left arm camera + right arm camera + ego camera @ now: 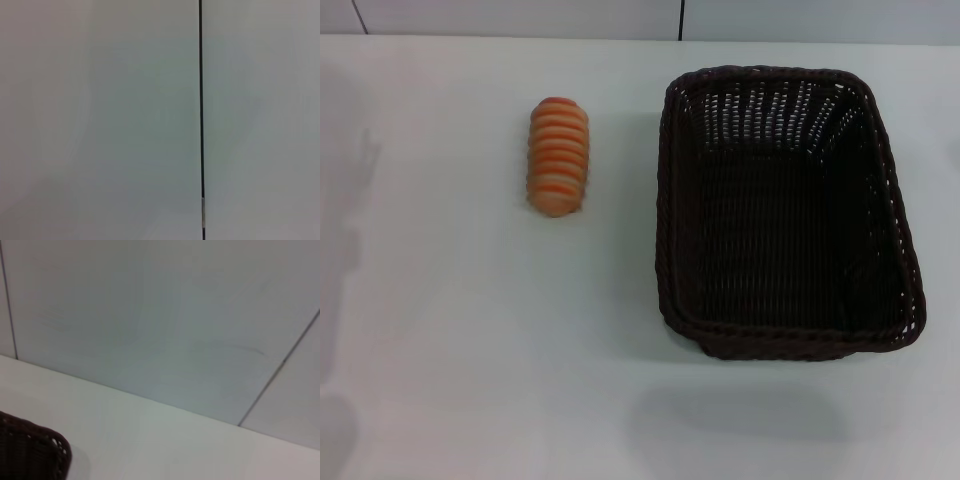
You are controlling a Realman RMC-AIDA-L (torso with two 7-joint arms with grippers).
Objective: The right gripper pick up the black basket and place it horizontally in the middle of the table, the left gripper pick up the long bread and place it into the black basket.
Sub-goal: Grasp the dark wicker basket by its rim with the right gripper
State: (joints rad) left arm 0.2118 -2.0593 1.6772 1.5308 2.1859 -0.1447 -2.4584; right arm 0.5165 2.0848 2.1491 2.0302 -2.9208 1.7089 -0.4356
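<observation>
The black basket (pixel 785 210) stands on the right half of the white table (pixel 470 350), its long side running away from me, and it holds nothing. One corner of it shows in the right wrist view (pixel 30 450). The long bread (pixel 558 155) lies to the left of the basket, apart from it, ridged side up, its length also running away from me. Neither gripper shows in any view. The left wrist view shows only a pale wall panel with a dark seam.
The table's far edge meets a pale panelled wall (pixel 520 15) at the back. Faint shadows lie on the table at the far left and in front of the basket.
</observation>
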